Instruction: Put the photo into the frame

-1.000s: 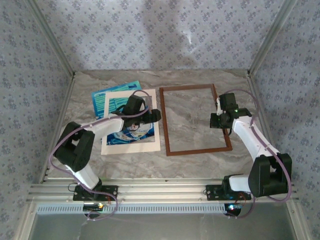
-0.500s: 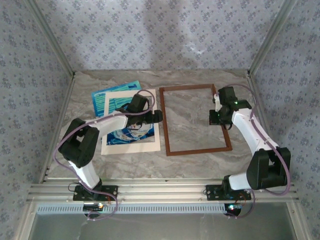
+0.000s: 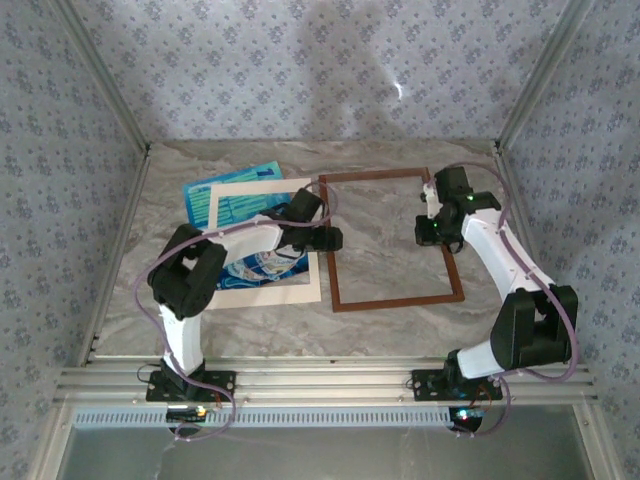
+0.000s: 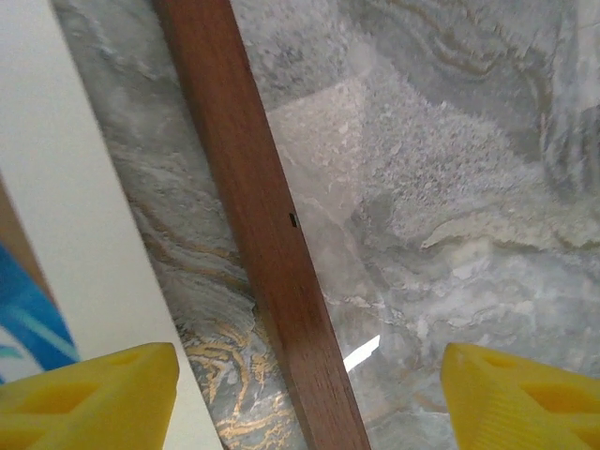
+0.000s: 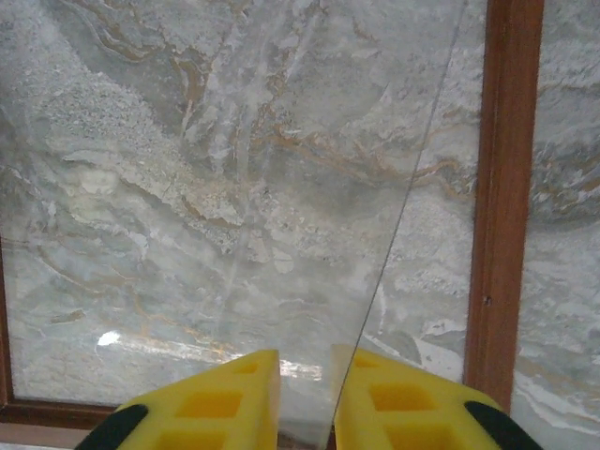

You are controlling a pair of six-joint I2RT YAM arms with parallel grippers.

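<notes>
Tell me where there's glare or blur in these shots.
Top external: a bright glare spot on the back wall, with a soft shadow beside it. Left wrist: a small glint on the table, the frame sharp. Right wrist: another pale glint low left on the marble.

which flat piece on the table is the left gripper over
The reddish-brown wooden frame: its bar runs under the open left gripper. The cream mat lies beside it, the blue photo under the mat.
</notes>
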